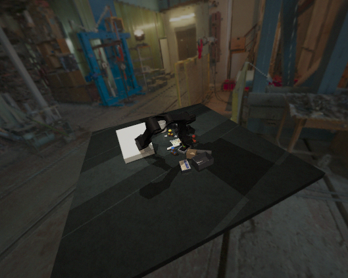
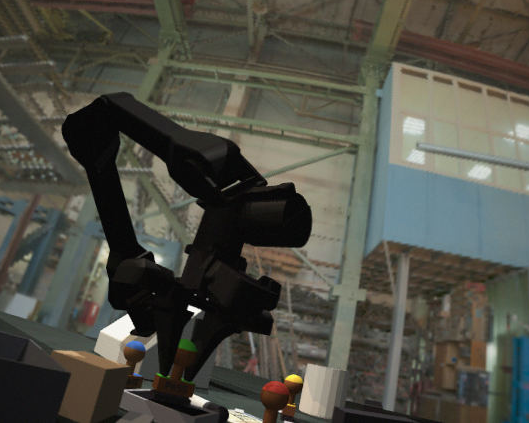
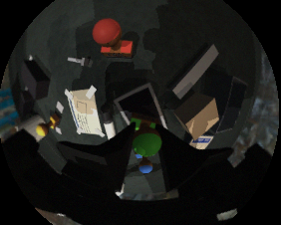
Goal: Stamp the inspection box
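My gripper [image 2: 178,369] [image 3: 145,125] is shut on the PASS stamp [image 2: 173,386] [image 3: 147,144], which has a green-topped wooden knob and stands nearly upright. The stamp's dark underside is at the opening of the ink pad [image 2: 147,406] [image 3: 157,104], a grey-rimmed tray with a black inside. Whether it touches the ink cannot be told. The cream card [image 3: 86,119] [image 1: 175,142] lies left of the pad in the wrist view, with light tabs at its corners. The box outline is near its top; I see no clear print inside.
A red stamp [image 3: 107,32] [image 2: 275,396], a yellow stamp [image 3: 42,129] [image 2: 293,386] and a blue stamp [image 3: 145,166] [image 2: 134,350] stand around. A brown block [image 3: 199,116] [image 2: 89,383] and a dark open bin [image 1: 202,162] are beside the pad. A white-and-black marker [image 3: 109,130] lies between card and pad.
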You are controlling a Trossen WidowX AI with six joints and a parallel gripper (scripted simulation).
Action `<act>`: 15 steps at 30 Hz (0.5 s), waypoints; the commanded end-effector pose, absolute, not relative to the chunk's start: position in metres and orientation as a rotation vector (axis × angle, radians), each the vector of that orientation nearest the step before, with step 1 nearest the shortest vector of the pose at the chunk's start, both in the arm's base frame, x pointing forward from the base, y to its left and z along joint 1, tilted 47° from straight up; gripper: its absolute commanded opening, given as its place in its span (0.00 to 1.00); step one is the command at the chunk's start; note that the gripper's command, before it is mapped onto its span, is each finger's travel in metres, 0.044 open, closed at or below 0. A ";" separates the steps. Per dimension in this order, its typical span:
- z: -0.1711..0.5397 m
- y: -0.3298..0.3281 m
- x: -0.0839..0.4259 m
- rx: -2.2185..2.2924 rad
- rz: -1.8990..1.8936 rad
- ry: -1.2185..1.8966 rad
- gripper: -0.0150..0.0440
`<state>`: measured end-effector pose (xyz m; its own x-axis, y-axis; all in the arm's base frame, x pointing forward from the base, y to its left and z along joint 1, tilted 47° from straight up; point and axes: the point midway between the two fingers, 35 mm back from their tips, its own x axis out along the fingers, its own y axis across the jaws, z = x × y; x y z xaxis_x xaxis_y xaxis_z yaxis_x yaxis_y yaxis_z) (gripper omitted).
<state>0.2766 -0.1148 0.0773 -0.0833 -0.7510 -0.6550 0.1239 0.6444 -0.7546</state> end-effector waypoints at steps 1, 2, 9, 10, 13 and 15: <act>0.080 -0.113 0.278 -0.550 -0.792 1.479 0.25; 0.080 -0.112 0.278 -0.550 -0.792 1.479 0.25; 0.083 -0.109 0.279 -0.550 -0.791 1.479 0.25; 0.084 -0.108 0.279 -0.549 -0.791 1.480 0.25; 0.087 -0.104 0.280 -0.549 -0.790 1.480 0.25; 0.089 -0.102 0.280 -0.549 -0.790 1.480 0.25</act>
